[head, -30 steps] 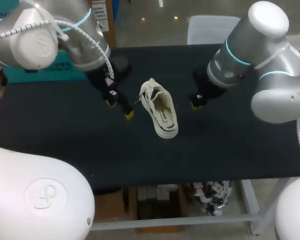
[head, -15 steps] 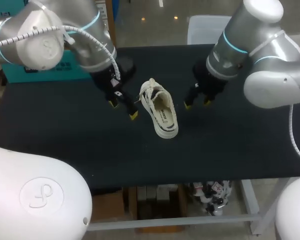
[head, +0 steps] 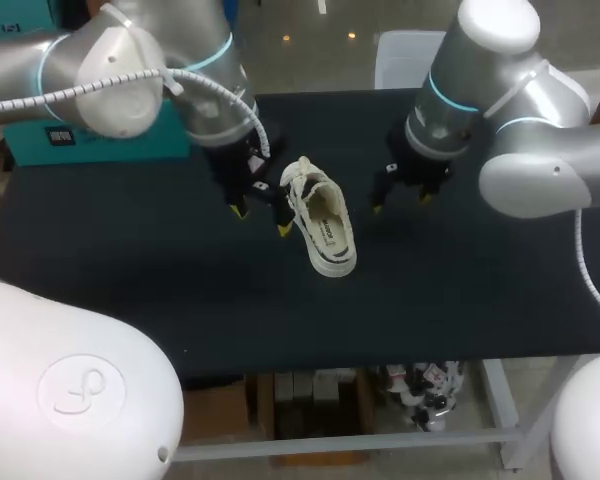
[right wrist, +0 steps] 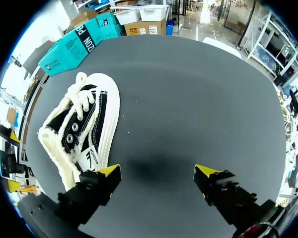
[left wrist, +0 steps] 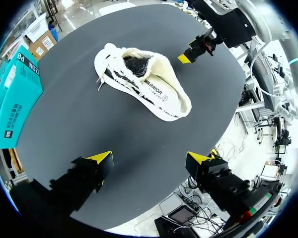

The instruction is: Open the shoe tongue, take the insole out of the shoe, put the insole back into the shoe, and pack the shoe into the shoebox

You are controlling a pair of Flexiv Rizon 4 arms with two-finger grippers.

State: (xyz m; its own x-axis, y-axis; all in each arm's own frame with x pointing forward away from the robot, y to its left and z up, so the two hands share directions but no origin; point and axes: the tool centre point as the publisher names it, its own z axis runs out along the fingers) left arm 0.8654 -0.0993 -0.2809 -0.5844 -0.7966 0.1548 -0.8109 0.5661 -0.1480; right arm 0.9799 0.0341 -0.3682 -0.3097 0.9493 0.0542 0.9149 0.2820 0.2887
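Left arm has swung in toward the shoe (head: 320, 218) over the last second. Its left gripper (head: 261, 220) was out to the shoe's left and is now just beside the laced front end. Right arm pulled slightly toward the far side and opened its fingers, so both yellow tips of the right gripper (head: 400, 202) show apart now. Shoe hasn't shifted.

Shoe: cream with black side stripes, standing on its sole near the middle of the black table (head: 130, 280). Laced toe points to the far edge, heel to the near edge. Mouth faces up, pale insole (head: 325, 222) visible inside, laces hanging loose off the front.

Left gripper: fingers spread wide, nothing in them. Left wrist view puts the shoe ahead of the fingers, not between them, with bare tabletop under the gap.

Right gripper: also released, fingers apart, nothing held. It sits on the shoe's right, clear of it. Right wrist view shows the shoe's heel end just beside one finger (right wrist: 97, 186), no contact visible, and the gap between the fingers is over bare table.
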